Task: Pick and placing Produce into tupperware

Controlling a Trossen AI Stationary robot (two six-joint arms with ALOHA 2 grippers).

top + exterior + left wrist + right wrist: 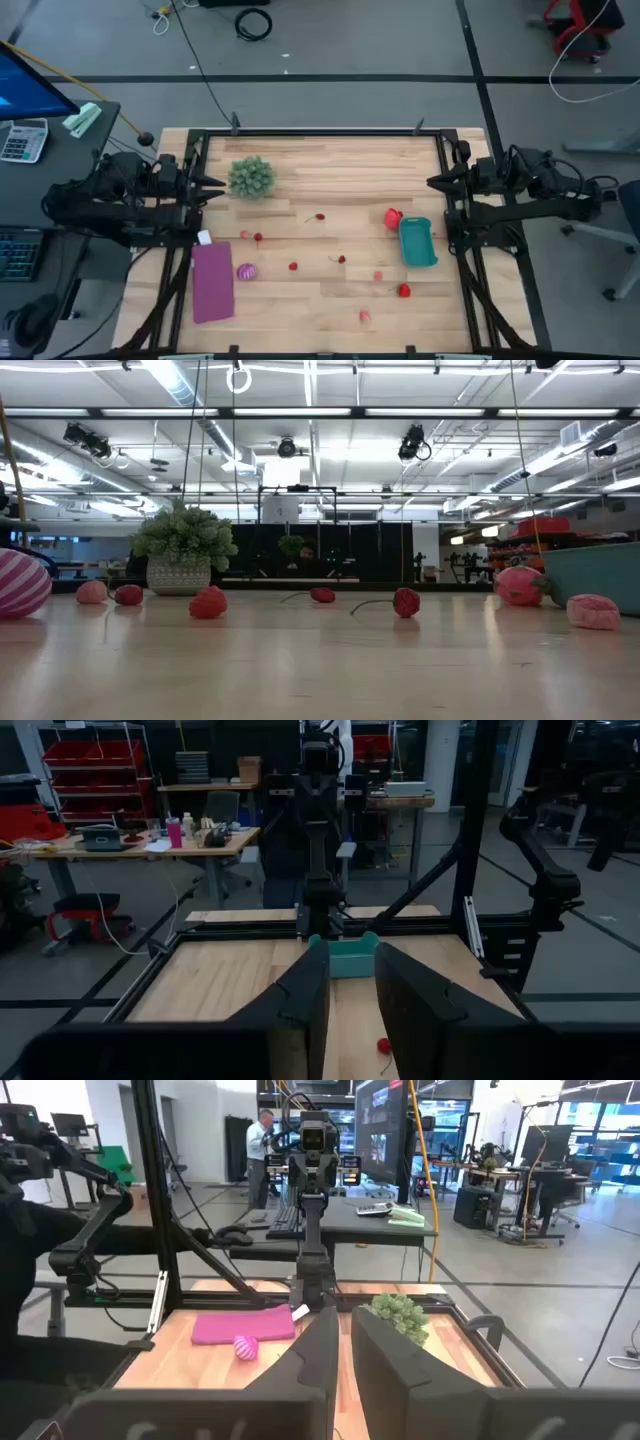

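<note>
1. Currently the teal-blue tupperware point(417, 242), a small round-cornered rectangular tub, sits near the counter's point(340, 165) right edge, a red piece point(393, 217) touching its far corner.
2. Tiny red and pink produce point(293, 266) lies scattered mid-counter; a striped magenta ball point(246, 271) rests beside the purple mat point(212, 281).
3. Left end effector point(214, 184) hovers at the left edge, fingers slightly parted, empty.
4. Right end effector point(436, 181) waits at the right edge, fingers nearly together.

A pink ball point(245, 1346) is lying beside a pink mat point(243, 1324) on the tabletop point(215, 1365), with a green plant point(401, 1315) sitting nearby.
</note>
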